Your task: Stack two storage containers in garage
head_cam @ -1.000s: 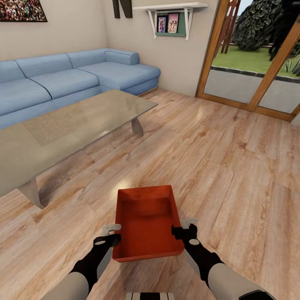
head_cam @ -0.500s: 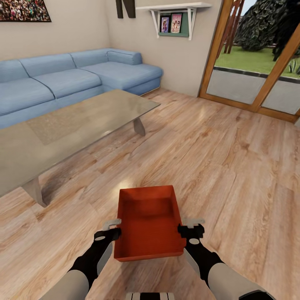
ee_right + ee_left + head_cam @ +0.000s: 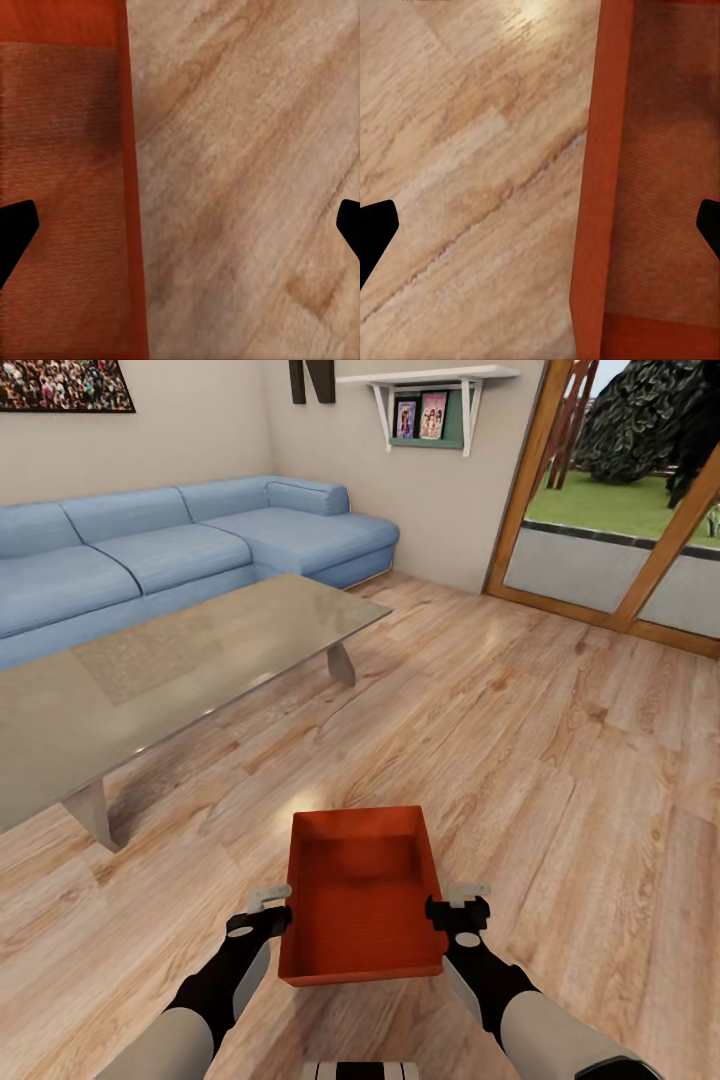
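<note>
Between my two grippers, low and near in the head view, one bin (image 3: 362,895) rests on the plank floor (image 3: 560,760). My left gripper (image 3: 268,911) sits on the bin's left wall and my right gripper (image 3: 457,906) on its right wall. In each wrist view the wall runs between the two dark fingertips, one tip over the bin's inside and one over the planks. The tips stand wide of the wall there, so neither gripper is truly clamped, only straddling it.

That is my main worry. If the hold is loose when I lift, any turn of the base or uneven move of the arms could let the bin tilt or slip down to the planks. If the arms drift apart, the wall could slide out of a gripper.

The glass table (image 3: 180,660) lies to the far left with the sofa (image 3: 150,560) behind it, and the glass doors (image 3: 620,550) stand far right. Swinging round here, I could clip the table's near edge. The garage is yet to be reached.
</note>
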You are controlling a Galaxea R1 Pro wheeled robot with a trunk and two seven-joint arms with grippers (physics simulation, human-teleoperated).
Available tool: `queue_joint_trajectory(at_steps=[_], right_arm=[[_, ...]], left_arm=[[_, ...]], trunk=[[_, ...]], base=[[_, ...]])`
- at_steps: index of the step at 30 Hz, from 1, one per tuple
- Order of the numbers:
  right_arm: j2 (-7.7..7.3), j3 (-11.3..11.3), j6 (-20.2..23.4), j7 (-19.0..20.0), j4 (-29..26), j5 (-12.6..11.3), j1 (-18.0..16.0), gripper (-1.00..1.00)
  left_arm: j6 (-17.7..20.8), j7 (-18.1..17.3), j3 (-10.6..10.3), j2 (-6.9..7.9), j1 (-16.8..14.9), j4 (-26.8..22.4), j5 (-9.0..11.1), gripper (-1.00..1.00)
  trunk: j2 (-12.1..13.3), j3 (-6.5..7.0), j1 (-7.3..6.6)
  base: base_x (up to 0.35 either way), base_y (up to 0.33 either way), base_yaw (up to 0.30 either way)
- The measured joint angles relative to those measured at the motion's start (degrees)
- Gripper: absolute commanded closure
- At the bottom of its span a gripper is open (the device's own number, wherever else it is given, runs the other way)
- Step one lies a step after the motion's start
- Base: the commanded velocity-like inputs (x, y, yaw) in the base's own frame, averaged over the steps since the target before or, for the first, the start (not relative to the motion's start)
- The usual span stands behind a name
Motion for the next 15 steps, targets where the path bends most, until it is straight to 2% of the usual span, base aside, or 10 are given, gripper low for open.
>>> queue_joint_trajectory(at_steps=[3, 4, 6, 15], right_arm=[[-0.25, 0.08, -0.02, 2.36, 0.31, 0.04, 0.0, -1.0], [-0.41, 0.12, -0.01, 5.48, 0.63, 0.15, 0.0, -1.0], [-0.49, 0.13, 0.07, 7.81, 0.81, 0.28, 0.0, -1.0], [-0.53, 0.13, 0.14, 9.76, 0.96, 0.34, -0.01, -1.0]], left_arm=[[-0.02, -0.08, -0.01, -0.01, 0.0, 0.03, -0.04, -1.0], [-0.03, -0.1, -0.05, -0.02, 0.01, 0.05, -0.06, -1.0], [-0.07, -0.11, -0.08, -0.02, 0.0, 0.03, -0.07, -1.0], [-0.12, -0.01, -0.16, -0.02, -0.01, -0.07, -0.05, -1.0]], trunk=[[0.0, 0.0, 0.0], [0.0, 0.0, 0.0], [0.0, 0.0, 0.0], [0.0, 0.0, 0.0]], base=[[0.0, 0.0, 0.0], [0.0, 0.0, 0.0], [0.0, 0.0, 0.0], [0.015, -0.011, 0.0]])
